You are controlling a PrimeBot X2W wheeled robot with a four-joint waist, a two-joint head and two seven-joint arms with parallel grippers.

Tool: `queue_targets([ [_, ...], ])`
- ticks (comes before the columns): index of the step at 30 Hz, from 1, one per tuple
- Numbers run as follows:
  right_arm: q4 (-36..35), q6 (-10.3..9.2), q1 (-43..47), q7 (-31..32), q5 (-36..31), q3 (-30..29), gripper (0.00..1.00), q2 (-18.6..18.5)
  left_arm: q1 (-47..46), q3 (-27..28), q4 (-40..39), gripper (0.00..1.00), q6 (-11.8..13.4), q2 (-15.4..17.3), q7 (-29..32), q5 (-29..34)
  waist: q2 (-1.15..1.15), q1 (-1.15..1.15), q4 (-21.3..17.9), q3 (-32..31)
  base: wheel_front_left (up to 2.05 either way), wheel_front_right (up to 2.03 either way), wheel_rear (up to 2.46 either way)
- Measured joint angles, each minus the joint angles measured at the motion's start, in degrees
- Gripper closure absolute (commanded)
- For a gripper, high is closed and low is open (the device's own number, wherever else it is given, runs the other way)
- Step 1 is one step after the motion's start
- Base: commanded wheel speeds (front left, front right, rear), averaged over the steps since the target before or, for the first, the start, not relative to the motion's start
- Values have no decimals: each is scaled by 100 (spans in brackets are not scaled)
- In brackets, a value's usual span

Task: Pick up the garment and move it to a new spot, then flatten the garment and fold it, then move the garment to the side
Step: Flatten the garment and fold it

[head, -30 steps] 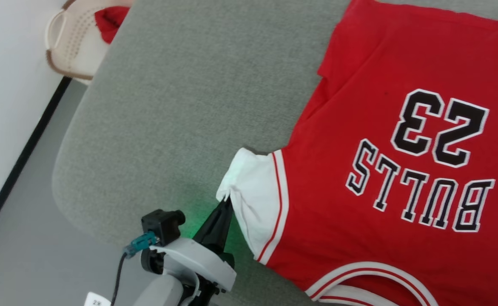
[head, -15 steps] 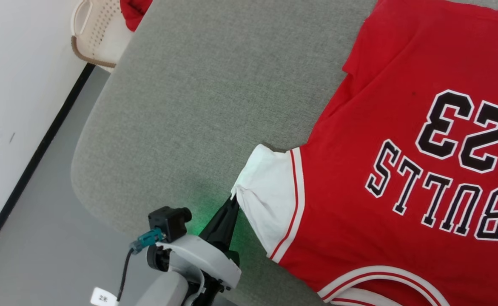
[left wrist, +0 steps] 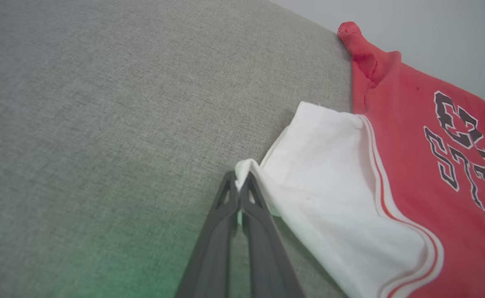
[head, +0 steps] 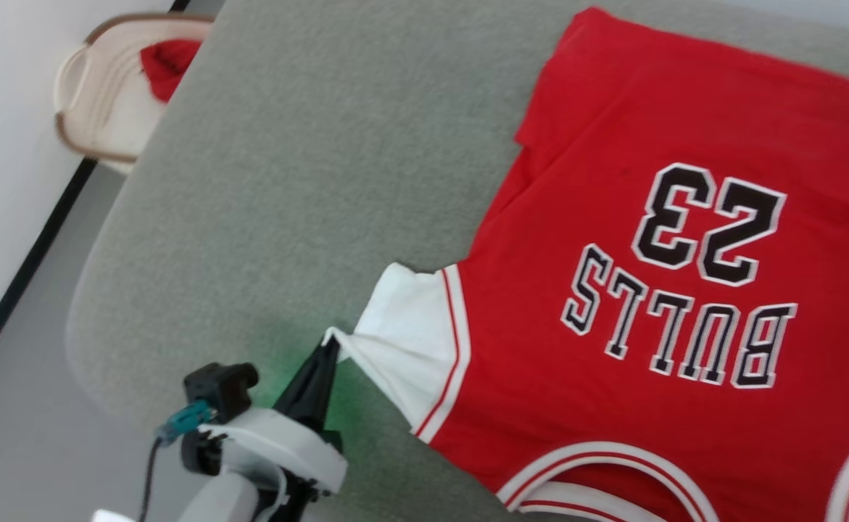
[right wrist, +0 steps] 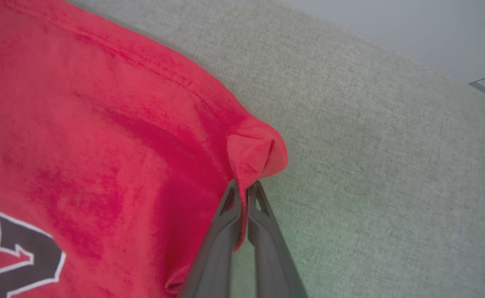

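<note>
The garment lies spread, lettering up, on the grey fabric worktop, toward the robot's right. Left gripper: jaws pressed together, pinching the tip of the white sleeve. Right gripper: jaws pinching a red hem corner. Risk: both bites are thin, right at the edge. A hard or uneven pull could slip the cloth out or bunch the shirt.

A grey fabric-covered surface bears the red garment, lying lettering-side up.
</note>
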Motion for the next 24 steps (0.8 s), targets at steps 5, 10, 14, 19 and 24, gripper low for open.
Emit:
queue_targets([
  [5, -870, 0, 760, 93, 784, 398, 100, -213, 171, 146, -59, 100, 34, 179, -1, 73, 0, 0, -295, -233, 0, 0, 0],
  [10, -1851, 0, 1735, 147, 1496, 526, 100, -536, 353, 237, -143, 100, 137, 365, 23, 79, 0, 0, -618, -448, 0, 0, 0],
  [14, -2518, 0, 2584, 143, 1829, 363, 100, -715, 498, 271, -259, 100, 196, 501, 60, 78, 0, 0, -880, -604, 0, 0, 0],
  [19, -3241, 0, 3737, 148, 2012, -44, 100, -748, 686, 307, -446, 100, 287, 646, 168, 64, 0, 0, -1193, -777, 0, 0, 0],
  [24, -3828, 0, 4930, 193, 2037, -701, 100, -571, 838, 331, -665, 100, 363, 759, 253, 43, 0, 0, -1464, -917, 0, 0, 0],
])
